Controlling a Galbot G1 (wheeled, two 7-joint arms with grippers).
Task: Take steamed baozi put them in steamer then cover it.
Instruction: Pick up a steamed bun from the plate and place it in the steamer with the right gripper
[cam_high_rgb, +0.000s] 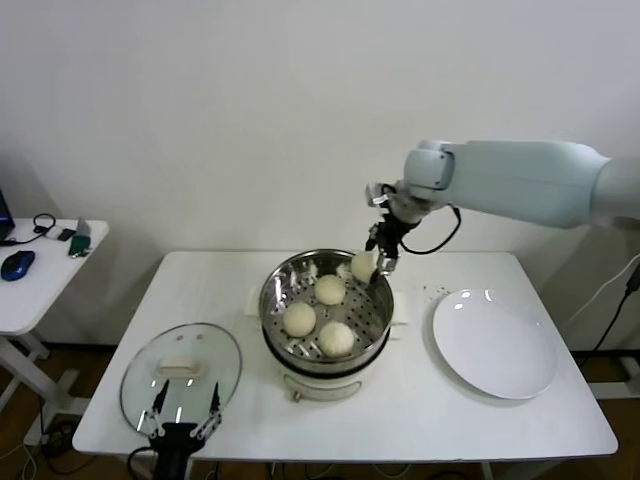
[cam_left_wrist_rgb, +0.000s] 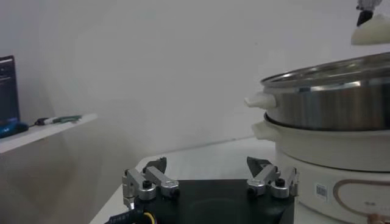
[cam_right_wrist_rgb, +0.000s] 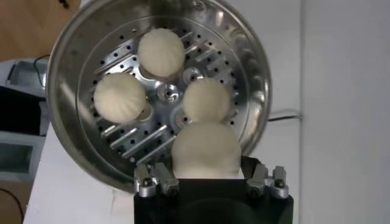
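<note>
The steel steamer stands mid-table on its cream pot base. Three steamed baozi lie in it. My right gripper is shut on another baozi, held just above the steamer's far right rim. In the right wrist view that baozi sits between the fingers, over the basket's rim. The glass cover lies flat at the front left of the table. My left gripper hangs open at the cover's near edge, with nothing between its fingers.
A flat white plate lies to the right of the steamer. A small side table with a mouse and small items stands off to the left. In the left wrist view the steamer's wall rises close by.
</note>
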